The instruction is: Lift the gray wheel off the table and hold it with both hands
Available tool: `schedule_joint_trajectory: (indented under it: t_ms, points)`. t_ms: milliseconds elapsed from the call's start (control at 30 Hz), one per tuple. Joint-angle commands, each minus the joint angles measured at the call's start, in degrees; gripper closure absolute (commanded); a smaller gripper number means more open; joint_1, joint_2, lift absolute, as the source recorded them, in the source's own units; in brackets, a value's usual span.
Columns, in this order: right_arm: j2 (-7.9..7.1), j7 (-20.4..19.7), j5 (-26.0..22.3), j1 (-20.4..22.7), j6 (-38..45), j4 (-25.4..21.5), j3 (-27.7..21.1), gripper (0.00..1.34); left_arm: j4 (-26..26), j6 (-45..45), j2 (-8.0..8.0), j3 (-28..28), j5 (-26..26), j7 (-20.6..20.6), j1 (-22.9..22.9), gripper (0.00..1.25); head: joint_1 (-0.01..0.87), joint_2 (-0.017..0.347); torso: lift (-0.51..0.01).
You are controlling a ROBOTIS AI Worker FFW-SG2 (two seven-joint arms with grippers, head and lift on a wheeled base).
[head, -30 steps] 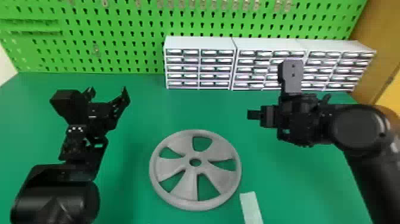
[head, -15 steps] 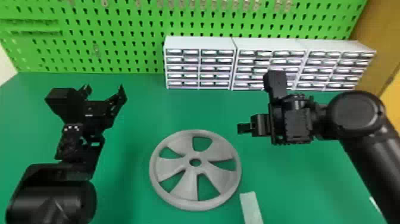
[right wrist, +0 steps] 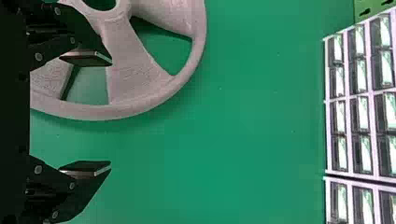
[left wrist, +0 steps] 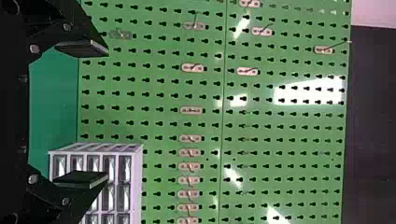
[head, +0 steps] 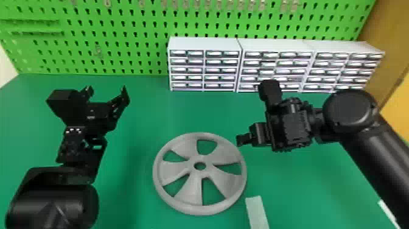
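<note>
Gray wheel (head: 191, 188) rests on the table (head: 298, 188) as the right gripper (right wrist: 110, 112), spread and empty, moves nearer it; the left gripper (left wrist: 107, 113), likewise released, must follow.

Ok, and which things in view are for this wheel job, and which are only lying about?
For the job:
gray wheel
green table under it
left gripper
right gripper

Apparently not for it:
pale strip near the wheel
white drawer units
green pegboard at the back
</note>
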Motion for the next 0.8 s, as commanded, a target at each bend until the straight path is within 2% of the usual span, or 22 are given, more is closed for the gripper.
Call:
schedule_joint_trajectory:
  t_ms: [0, 433, 667, 767]
  points:
    - [-0.81, 0.0, -1.0, -1.5, -0.5, 1.2, 2.4, 0.47, 0.0, 0.0, 0.00, 0.0, -0.1, 0.0, 0.0, 0.33, 0.711, 0.015, -0.098]
    - [-2.83, 0.0, -5.5, -4.5, -1.9, 5.2, 8.1, 0.47, 0.0, 0.0, 0.35, -0.5, -0.1, 0.0, -0.4, 0.33, 0.711, 0.015, -0.098]
    - [-2.21, 0.0, -5.6, -4.2, -2.1, 6.4, 8.0, 0.47, 0.0, 0.0, 0.35, -0.5, -0.1, 0.0, -0.5, 0.33, 0.711, 0.015, -0.098]
    - [-1.42, 0.0, -5.2, -3.8, -2.0, 7.1, 7.7, 0.47, 0.0, 0.0, 0.35, -0.6, 0.0, 0.0, -0.6, 0.33, 0.711, 0.015, -0.098]
